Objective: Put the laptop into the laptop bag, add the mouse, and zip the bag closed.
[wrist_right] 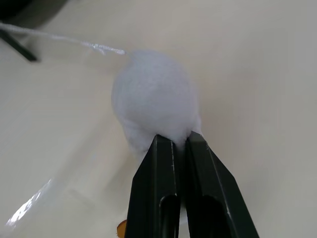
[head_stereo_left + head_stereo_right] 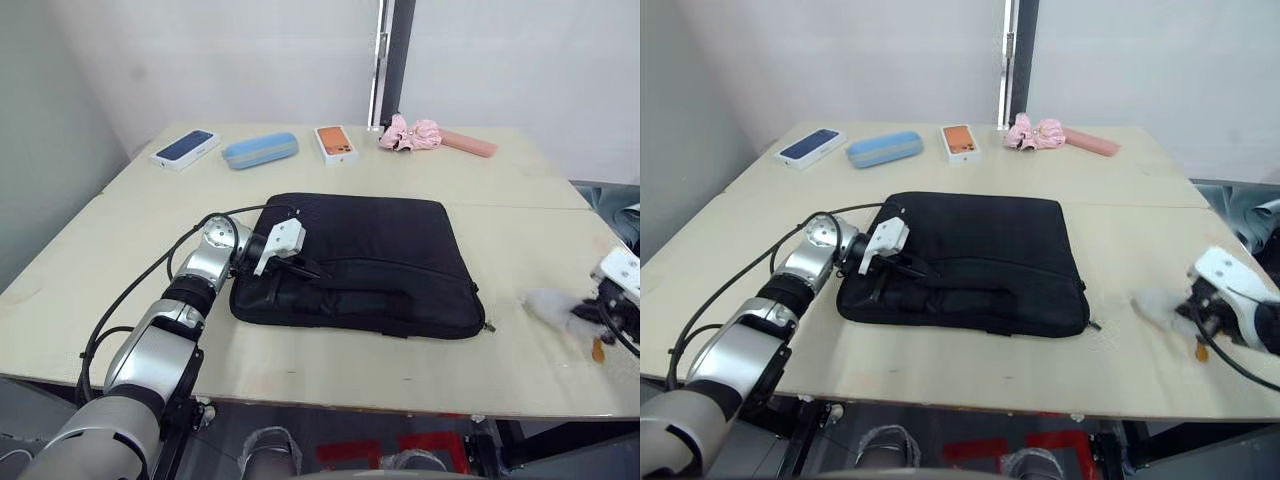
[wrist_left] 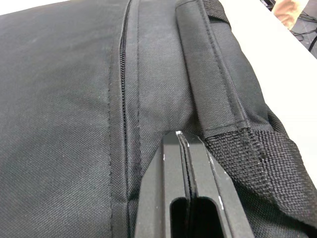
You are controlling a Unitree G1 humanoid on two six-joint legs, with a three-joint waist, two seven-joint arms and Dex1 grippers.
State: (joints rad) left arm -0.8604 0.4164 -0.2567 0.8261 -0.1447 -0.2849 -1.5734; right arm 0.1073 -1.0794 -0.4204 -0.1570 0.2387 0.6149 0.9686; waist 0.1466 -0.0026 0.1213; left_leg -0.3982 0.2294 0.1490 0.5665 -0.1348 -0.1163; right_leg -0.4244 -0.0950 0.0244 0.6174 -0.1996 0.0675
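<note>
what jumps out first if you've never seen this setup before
The black laptop bag lying flat in the middle of the pale table dominates, with the left gripper resting on its near left corner, fingers shut beside a strap handle. At the table's right edge the right gripper is shut on a puffy white lump. Along the far edge sit two phone boxes, a blue case and a pink bundle.

The laptop bag [image 2: 360, 262] lies flat mid-bench [image 2: 90, 270]; behind it, left to right, a phone box [image 2: 186, 148], a case [image 2: 260, 150], another phone box [image 2: 336, 143] and a pink bow beside a long pink case; the left gripper [image 2: 296, 268] rests on the bag's left end; the right gripper [image 2: 592, 312] sits at the bench's right edge.
</note>
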